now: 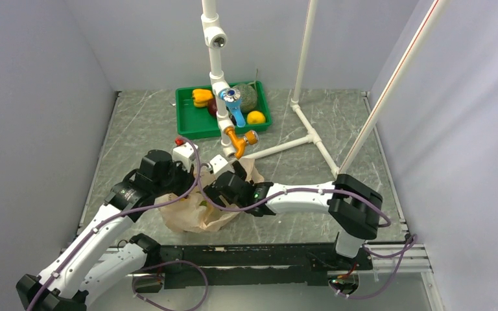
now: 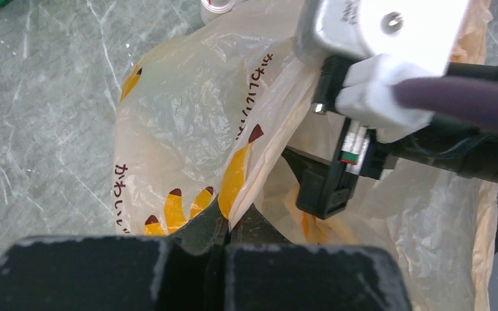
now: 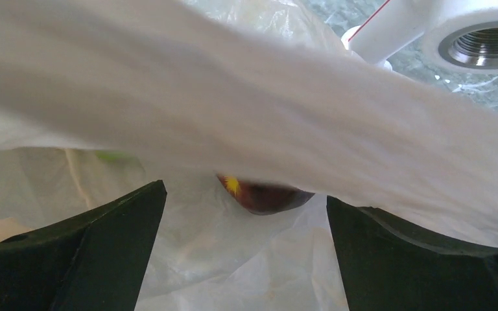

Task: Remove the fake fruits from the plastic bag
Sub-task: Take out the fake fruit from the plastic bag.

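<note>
The plastic bag (image 1: 198, 212) lies crumpled in front of the arm bases, peach-beige with yellow banana prints (image 2: 181, 129). My left gripper (image 2: 233, 219) is shut on the bag's rim and holds the mouth up; in the top view it sits at the bag's left (image 1: 192, 180). My right gripper (image 3: 246, 197) is open and reaches into the bag's mouth (image 1: 216, 192). A dark maroon fake fruit (image 3: 266, 195) lies just ahead between its fingers, half hidden under a fold of the bag (image 3: 233, 97). A green patch (image 3: 113, 157) shows through the plastic at the left.
A green tray (image 1: 191, 124) at the back holds a yellow pepper (image 1: 201, 97), a netted melon (image 1: 246, 96), an orange-yellow round fruit (image 1: 255, 117) and a maroon one (image 1: 213, 105). A white pipe frame (image 1: 308, 136) stands behind the bag. A small red item (image 1: 179, 140) lies near the tray.
</note>
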